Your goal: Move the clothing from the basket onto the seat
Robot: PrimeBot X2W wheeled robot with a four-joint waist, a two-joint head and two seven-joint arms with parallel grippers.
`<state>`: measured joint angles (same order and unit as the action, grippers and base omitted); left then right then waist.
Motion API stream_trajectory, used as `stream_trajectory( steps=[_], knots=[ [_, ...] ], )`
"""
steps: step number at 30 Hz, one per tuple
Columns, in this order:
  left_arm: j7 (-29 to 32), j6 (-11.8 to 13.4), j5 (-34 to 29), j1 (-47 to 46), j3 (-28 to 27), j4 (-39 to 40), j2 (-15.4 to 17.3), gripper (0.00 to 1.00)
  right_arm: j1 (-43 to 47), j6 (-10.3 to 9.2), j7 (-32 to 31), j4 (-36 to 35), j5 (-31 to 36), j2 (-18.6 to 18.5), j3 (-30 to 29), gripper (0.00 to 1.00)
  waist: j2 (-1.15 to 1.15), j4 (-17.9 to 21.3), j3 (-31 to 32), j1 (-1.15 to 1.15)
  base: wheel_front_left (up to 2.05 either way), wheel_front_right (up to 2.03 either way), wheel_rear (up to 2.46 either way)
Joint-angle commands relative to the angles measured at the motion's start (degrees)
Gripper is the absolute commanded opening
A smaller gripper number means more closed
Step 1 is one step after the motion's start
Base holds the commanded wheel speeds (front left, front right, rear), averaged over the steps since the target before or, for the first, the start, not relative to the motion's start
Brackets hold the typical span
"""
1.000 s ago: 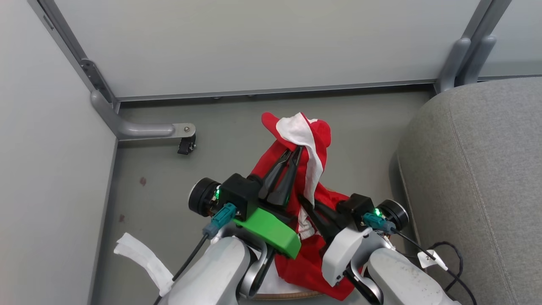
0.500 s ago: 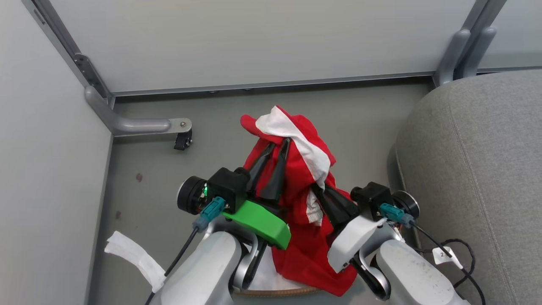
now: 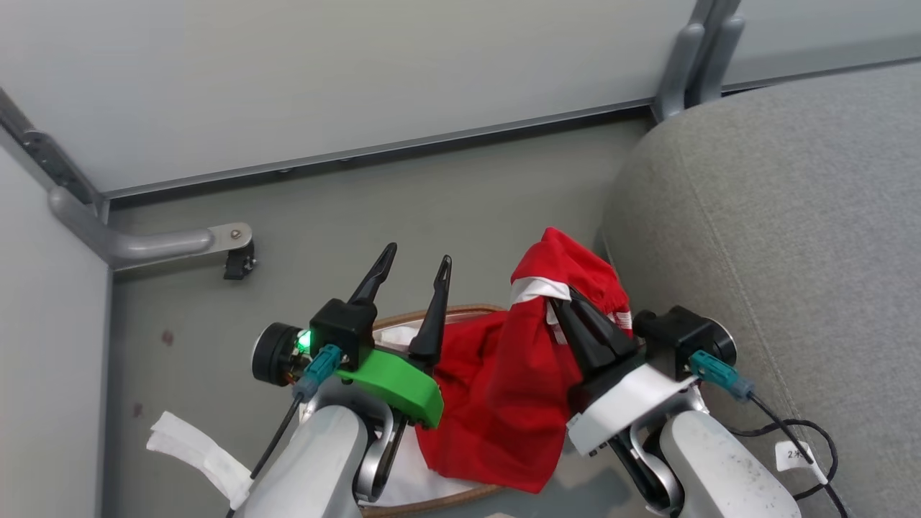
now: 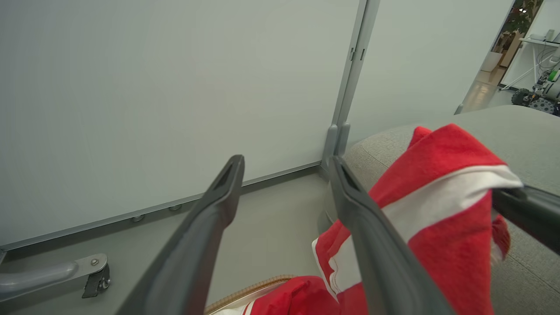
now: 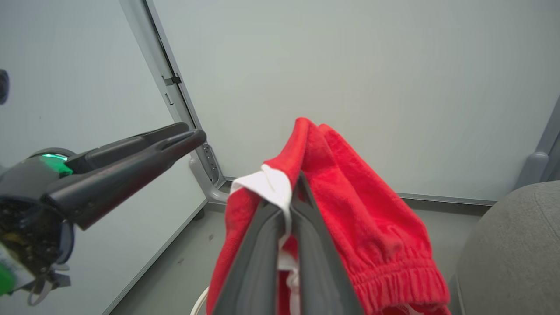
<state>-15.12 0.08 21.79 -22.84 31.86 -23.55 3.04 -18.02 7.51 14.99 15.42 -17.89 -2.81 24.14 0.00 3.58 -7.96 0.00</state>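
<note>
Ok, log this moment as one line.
left gripper: open, empty | right gripper: shut on clothing | clothing: hangs over basket, not yet on seat

Robotics lab bay, pale partition panels (image 3: 360,72) on metal caster feet (image 3: 165,243), grey floor (image 3: 432,208), wheeled machine (image 4: 536,103) and cabled desk (image 4: 538,41) beyond, far right.

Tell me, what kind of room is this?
Probably a robot lab staged like a living room: pale partition panels on wheeled feet stand behind a grey sofa seat and a laundry basket.
</note>
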Motion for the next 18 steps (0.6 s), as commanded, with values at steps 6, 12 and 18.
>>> stream_trajectory(
  steps=[6,12,18],
  knots=[
    [-0.1,-1.5,-2.7,2.5,-3.4,0.3,0.3,1.00,2.2,-0.04,0.3,-3.4,-0.8,-0.2,-2.0,0.00,0.00,11.5,-0.8,0.00,0.00,0.00,0.00],
    [-0.1,-2.6,-4.5,4.2,-6.0,0.6,0.1,1.00,3.7,-0.04,0.3,-5.7,-0.9,-0.2,-3.6,0.00,0.00,19.5,-1.0,0.00,0.00,0.00,0.00],
    [-0.1,-3.6,-5.4,5.3,-7.1,0.6,0.0,1.00,4.4,-0.04,0.3,-7.3,-1.2,-0.2,-4.7,0.00,0.00,25.2,-1.4,0.00,0.00,0.00,0.00]
  ],
)
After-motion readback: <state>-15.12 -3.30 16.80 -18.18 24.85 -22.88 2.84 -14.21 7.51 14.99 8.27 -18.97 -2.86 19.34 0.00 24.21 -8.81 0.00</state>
